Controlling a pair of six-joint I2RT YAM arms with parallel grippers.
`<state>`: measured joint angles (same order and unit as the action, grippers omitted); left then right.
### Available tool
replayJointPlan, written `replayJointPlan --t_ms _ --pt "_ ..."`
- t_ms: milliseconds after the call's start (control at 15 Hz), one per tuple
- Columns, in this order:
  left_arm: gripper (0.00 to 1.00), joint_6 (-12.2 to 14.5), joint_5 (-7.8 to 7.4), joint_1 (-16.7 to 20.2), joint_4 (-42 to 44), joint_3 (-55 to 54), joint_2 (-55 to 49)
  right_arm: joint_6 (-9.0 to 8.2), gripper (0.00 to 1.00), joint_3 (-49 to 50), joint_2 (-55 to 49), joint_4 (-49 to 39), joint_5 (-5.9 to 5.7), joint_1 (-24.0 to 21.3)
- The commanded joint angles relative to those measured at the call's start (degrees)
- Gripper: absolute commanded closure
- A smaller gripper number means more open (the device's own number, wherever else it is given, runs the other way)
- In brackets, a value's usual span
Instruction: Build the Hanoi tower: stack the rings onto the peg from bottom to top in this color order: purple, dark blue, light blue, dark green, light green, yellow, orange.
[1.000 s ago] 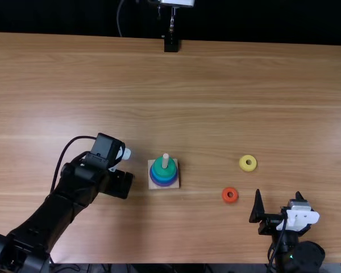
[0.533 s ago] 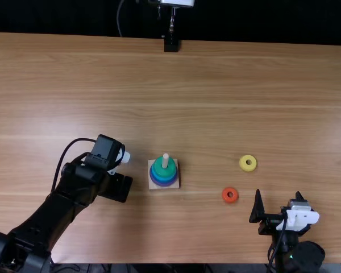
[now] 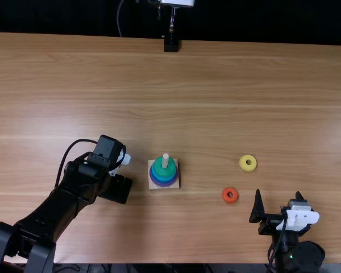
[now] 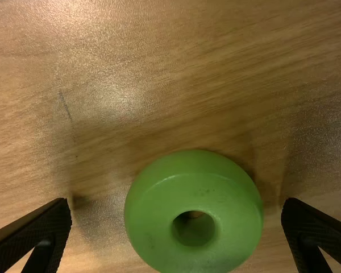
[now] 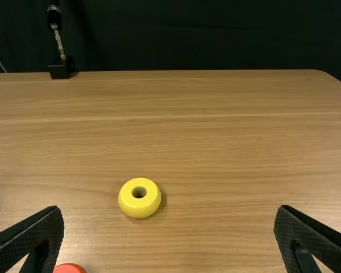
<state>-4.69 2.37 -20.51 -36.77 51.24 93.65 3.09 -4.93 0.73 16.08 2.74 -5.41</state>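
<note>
Likely 4/7 on peg [image 3: 165, 161], centre | pending: light green ring [image 4: 150, 222], yellow ring [image 3: 243, 165], orange ring [image 3: 225, 197] | left gripper [image 4: 177, 202], right gripper [image 3: 278, 192] spread, empty

The boxy black left arm [image 3: 57, 209] is showing a looping black cable [image 3: 67, 152] and white fitting [image 3: 127, 160]; the black right arm [image 3: 302, 257] is wearing a white plate [image 3: 298, 219].

I'm looking over a light brown desk [image 3: 216, 74] with long running grain, and a thin dark mark [image 4: 65, 106] is showing on it in the left wrist view. At its far edge I'm seeing a black block [image 3: 171, 45], with a slim metal rod [image 3: 172, 20] rising toward a white fixture [image 3: 179, 2], while a thin cable [image 3: 118, 20] is curving down nearby against a dark backdrop [image 5: 216, 34].
</note>
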Motion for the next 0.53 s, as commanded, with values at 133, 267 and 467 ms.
replayJointPlan --t_ms 133,267,467 --pt "0.69 0.26 -0.37 0.65 -0.25 -0.88 0.48 0.18 0.00 4.05 -0.73 4.45 -0.32 -0.39" --pt "1.00 0.15 -0.37 0.65 -0.25 -0.97 0.40 0.18 0.00 4.05 -0.73 4.45 -0.21 -0.39" --pt "1.00 0.47 -0.16 0.74 -0.35 -0.09 -0.04 0.18 0.00 4.05 -0.73 4.45 -0.32 -0.39"
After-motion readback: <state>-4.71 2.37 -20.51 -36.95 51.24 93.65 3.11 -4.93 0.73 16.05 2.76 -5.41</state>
